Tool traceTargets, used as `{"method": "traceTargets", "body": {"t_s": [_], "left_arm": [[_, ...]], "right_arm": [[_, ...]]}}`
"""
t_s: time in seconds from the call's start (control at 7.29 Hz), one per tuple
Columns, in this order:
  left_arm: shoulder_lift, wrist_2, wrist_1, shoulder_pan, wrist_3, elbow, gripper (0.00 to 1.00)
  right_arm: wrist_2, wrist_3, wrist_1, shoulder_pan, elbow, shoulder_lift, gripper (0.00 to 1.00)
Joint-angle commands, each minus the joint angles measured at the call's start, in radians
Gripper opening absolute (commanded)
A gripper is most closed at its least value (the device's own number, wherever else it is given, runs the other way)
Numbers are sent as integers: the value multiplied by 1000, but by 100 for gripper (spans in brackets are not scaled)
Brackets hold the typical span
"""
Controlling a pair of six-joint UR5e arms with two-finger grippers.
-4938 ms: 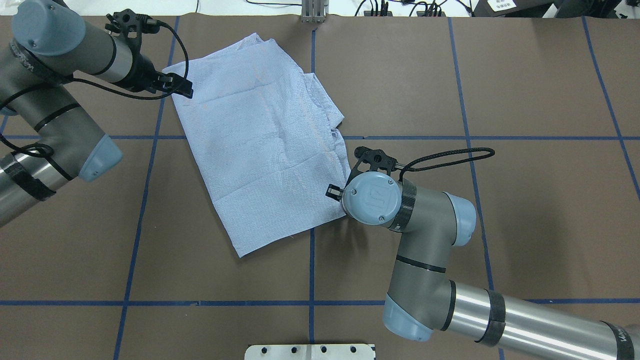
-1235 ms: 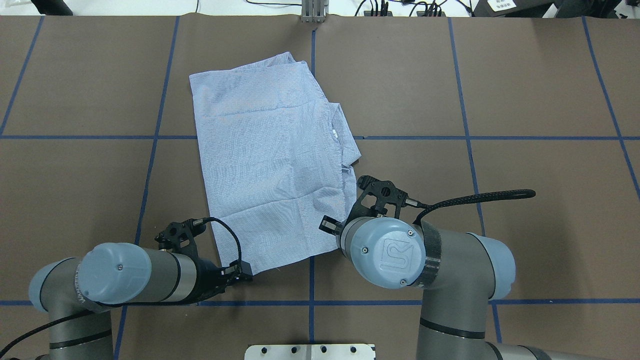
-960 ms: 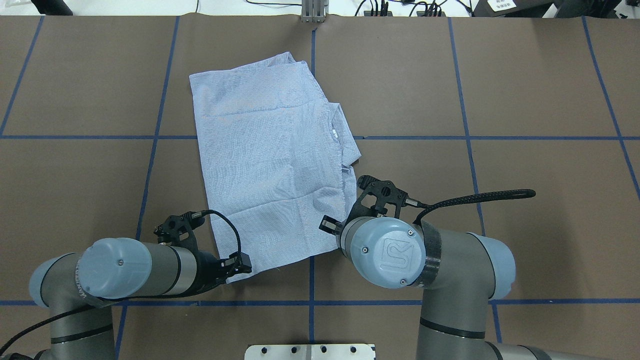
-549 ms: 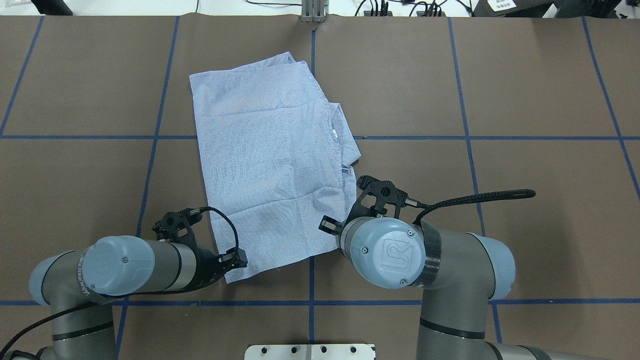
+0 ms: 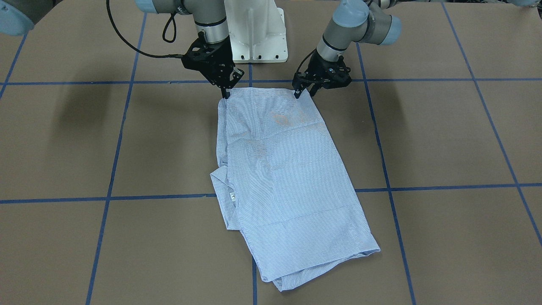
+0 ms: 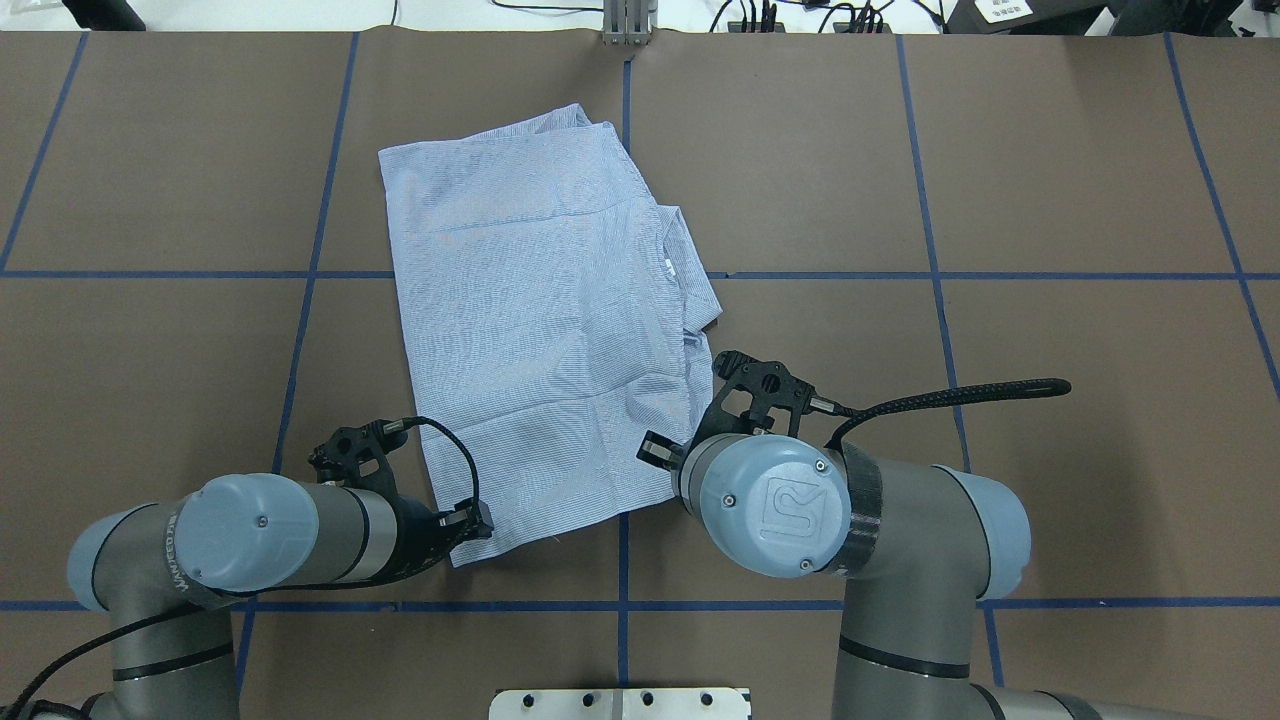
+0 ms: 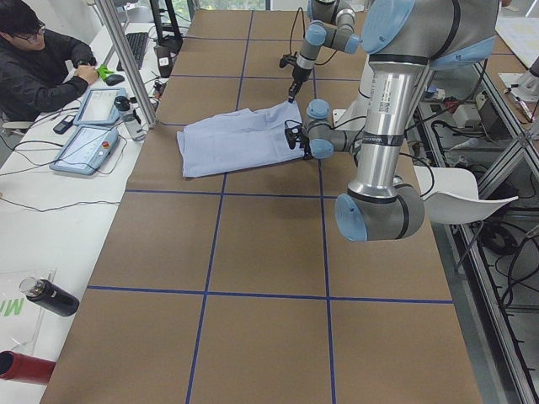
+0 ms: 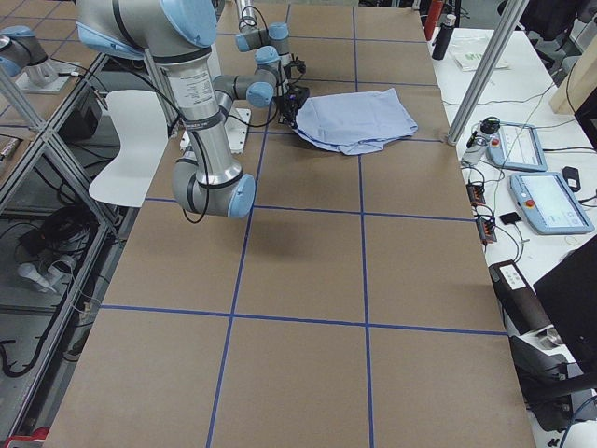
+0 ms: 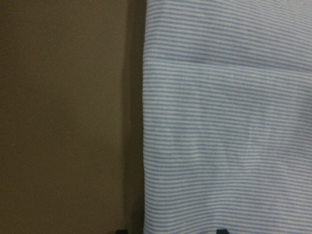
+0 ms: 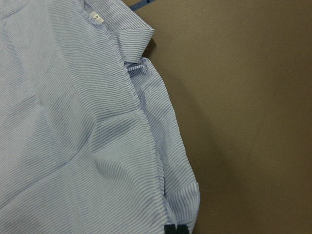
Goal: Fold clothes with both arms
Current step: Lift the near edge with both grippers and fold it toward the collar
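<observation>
Now: hem pickup.
Light-blue striped shirt (image 5: 279,169) is stretching lengthwise ahead of both; black left gripper (image 5: 305,92) is straddling its corner agape, black right gripper (image 5: 225,94) pinching the other.

The light blue striped shirt (image 6: 540,330) lies folded flat.

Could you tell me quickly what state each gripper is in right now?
Left gripper: open, at a near corner of the shirt.
Right gripper: closed on the shirt's other near corner.
</observation>
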Motion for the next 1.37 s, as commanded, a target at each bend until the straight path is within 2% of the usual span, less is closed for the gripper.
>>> {"method": "traceTargets", "body": {"t_s": [0.0, 0.27, 0.55, 0.69, 0.82, 0.96, 1.1, 1.23], "left_arm": [[-6, -1, 1, 0, -7, -1, 34], [-12, -3, 1, 2, -5, -1, 0], [-12, -13, 1, 2, 8, -19, 0], [-11, -47, 0, -6, 10, -54, 0], [-8, -85, 1, -10, 24, -103, 0], [-2, -104, 1, -13, 24, -141, 0], [3, -136, 3, -15, 24, -189, 0], [6, -142, 53, -15, 24, -247, 0]], "right_arm": [[0, 0, 0, 0, 0, 0, 0], [0, 2, 0, 2, 0, -5, 0], [3, -1, 0, 3, 2, -21, 0], [8, -2, 0, 5, 46, -31, 0], [8, -2, -32, -27, 152, -82, 0], [5, 5, -129, -72, 243, -84, 0], [0, 9, -203, -119, 321, -86, 0], [-3, 41, -239, -145, 362, -86, 0]]}}
